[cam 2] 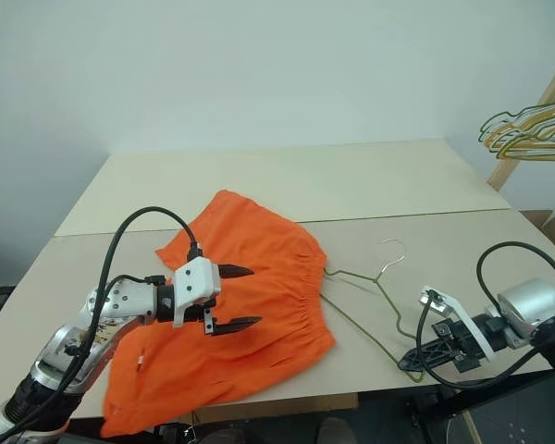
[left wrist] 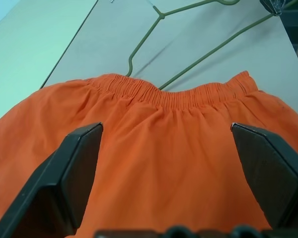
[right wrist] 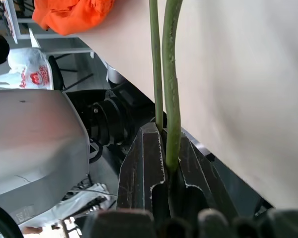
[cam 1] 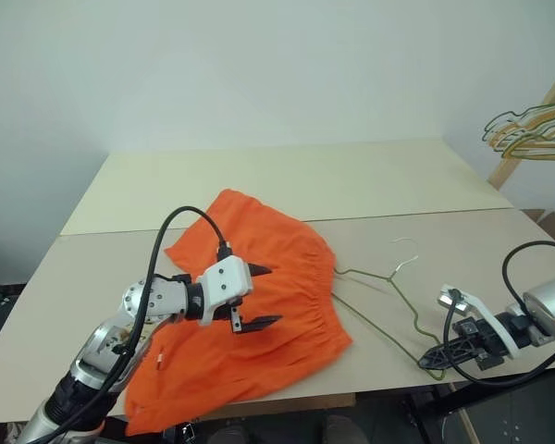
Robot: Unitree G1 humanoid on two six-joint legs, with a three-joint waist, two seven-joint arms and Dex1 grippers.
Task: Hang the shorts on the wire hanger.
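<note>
**Hanger pinched at its corner, shorts waiting to be threaded**

The orange shorts (cam 1: 250, 305) lie spread on the table (cam 1: 287, 180), toward its near edge, with one leg hanging over that edge and the gathered elastic waistband facing the wire hanger (cam 1: 388, 301). The hanger lies flat on the table just beside the waistband, its hook pointing toward the far edge and its nearest arm reaching up to, perhaps slightly under, the elastic. Its outer corner sits at the near edge of the table.

The right gripper (cam 1: 433, 359) is clamped tight on that outer corner; the right wrist view shows the two wire runs meeting between its closed fingers. The left gripper (cam 1: 259, 298) hovers above the middle of the shorts with its fingers spread wide and nothing in them.

The step in hand looks like bringing hanger and shorts together. To do it well, the right gripper should keep its pinch firm, since thin wire can twist or swivel in a grip at one corner. The left gripper would best come down on the waistband itself, catching the elastic and not the loose cloth, so a leg or the waist opening can be lifted and the free end of the hanger slid through. The overhanging leg could drag the shorts off the table if tugged carelessly.
</note>
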